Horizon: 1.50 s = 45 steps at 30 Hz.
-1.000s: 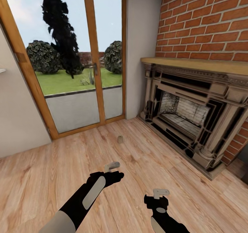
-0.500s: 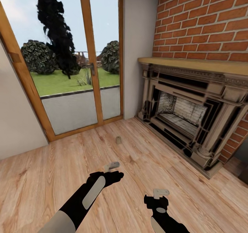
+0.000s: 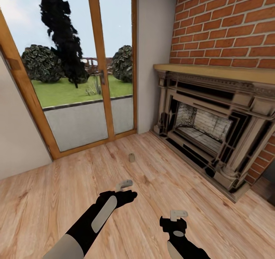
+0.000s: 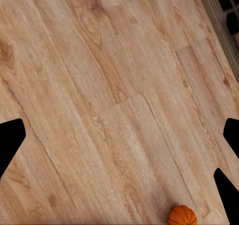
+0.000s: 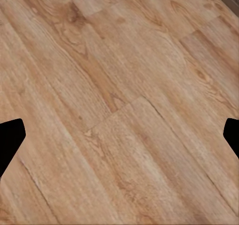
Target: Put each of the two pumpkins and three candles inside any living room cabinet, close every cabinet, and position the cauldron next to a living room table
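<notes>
Pumpkin [image 4: 181, 215] lies on the wood floor [image 3: 57, 197] under the left gripper [image 3: 125, 184], seen at the edge of the left wrist view; a small grey stub [image 3: 131, 157], perhaps a candle, stands farther off toward the glass door [image 3: 88, 79]. Over the last second the head view has swung slightly, shifting door and fireplace [image 3: 206, 129] sideways, while both arms kept their pose. Left gripper and right gripper [image 3: 178, 214] both hang spread apart and empty, so I judge the robot to be lining up on the floor items, with no pick-up begun.

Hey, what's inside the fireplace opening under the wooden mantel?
Inside the carved stone fireplace, below the flat wooden mantel shelf, pale whitish brick lining covers the back and floor of the opening. Its near inner side is hidden by the surround; no logs are visible.
</notes>
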Available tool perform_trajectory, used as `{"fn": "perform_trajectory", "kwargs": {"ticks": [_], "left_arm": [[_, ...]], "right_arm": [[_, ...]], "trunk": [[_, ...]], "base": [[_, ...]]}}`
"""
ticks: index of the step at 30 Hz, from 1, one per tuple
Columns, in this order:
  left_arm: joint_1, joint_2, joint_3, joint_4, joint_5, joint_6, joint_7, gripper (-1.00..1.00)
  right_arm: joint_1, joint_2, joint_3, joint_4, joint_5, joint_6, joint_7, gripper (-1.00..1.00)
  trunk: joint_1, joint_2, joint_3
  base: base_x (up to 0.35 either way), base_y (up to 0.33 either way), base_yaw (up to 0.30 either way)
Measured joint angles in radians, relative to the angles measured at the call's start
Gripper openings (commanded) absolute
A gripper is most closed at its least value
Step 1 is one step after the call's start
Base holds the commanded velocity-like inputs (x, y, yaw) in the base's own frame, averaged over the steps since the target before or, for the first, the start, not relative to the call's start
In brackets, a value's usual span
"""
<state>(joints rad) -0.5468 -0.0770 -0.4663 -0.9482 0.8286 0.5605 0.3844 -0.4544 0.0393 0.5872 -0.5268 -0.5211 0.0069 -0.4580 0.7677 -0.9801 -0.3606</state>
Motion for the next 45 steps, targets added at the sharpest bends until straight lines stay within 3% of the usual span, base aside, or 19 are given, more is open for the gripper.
{"fn": "perform_trajectory", "kwargs": {"ticks": [45], "left_arm": [[0.0,0.0,0.002,0.0,0.0,0.0,0.0,1.0]], "right_arm": [[0.0,0.0,0.0,0.0,0.0,0.0,0.0,1.0]], "trunk": [[0.0,0.0,0.0]], "base": [[0.169,0.0,0.0]]}}
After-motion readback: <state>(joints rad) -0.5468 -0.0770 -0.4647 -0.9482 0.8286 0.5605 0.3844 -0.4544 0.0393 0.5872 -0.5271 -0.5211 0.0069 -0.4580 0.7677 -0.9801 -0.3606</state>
